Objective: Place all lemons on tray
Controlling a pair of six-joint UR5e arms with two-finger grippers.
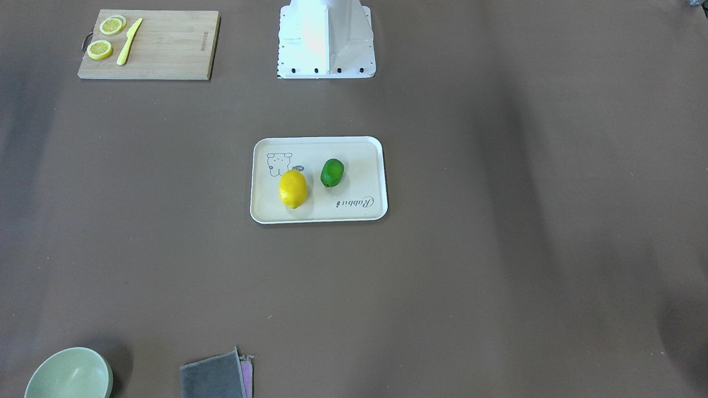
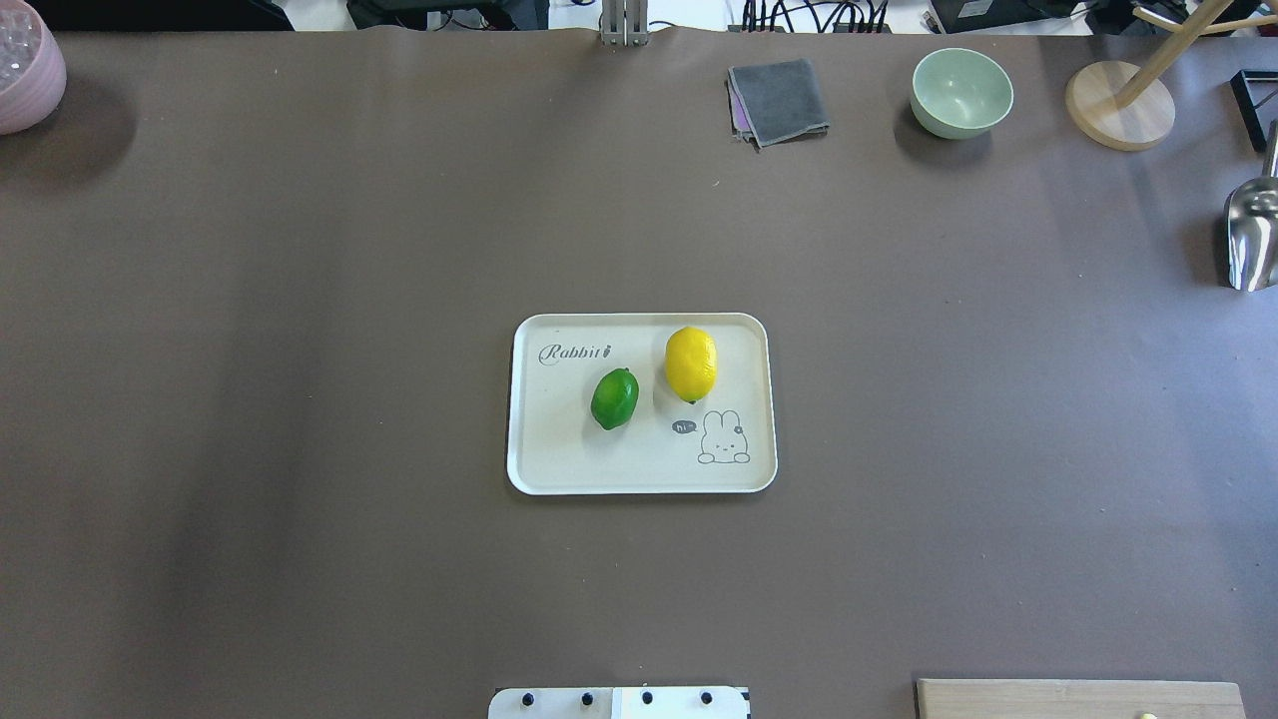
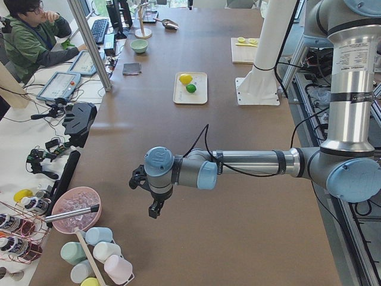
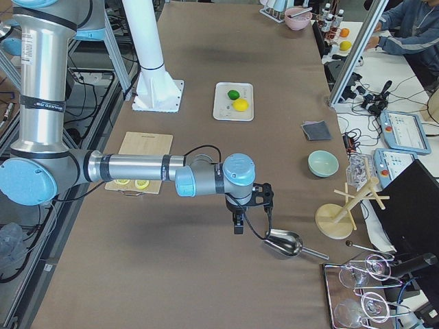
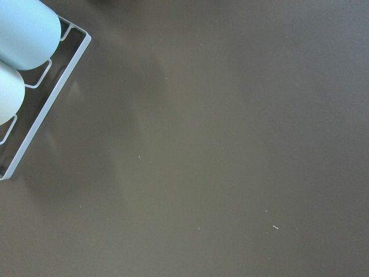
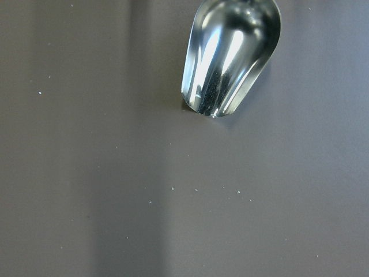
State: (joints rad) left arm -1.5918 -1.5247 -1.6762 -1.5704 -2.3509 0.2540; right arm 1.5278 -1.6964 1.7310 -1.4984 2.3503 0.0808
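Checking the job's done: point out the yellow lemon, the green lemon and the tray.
yellow lemon (image 2: 691, 363), overhead view, its middle.
green lemon (image 2: 614, 398), overhead view, its middle.
tray (image 2: 559, 449), overhead view, bare floor, left part.

Below me a silver metal scoop (image 6: 230, 55) shines mirror-smooth; the brown table covering (image 2: 300, 300) looks matt, the small green oval lemon (image 2: 614, 397) glossy.

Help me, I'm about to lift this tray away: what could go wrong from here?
1. The yellow lemon and green lemon lie loose on the tray, whose rim is low; a tilt could roll them off.
2. The right gripper hangs near the metal scoop; its next move might knock it.
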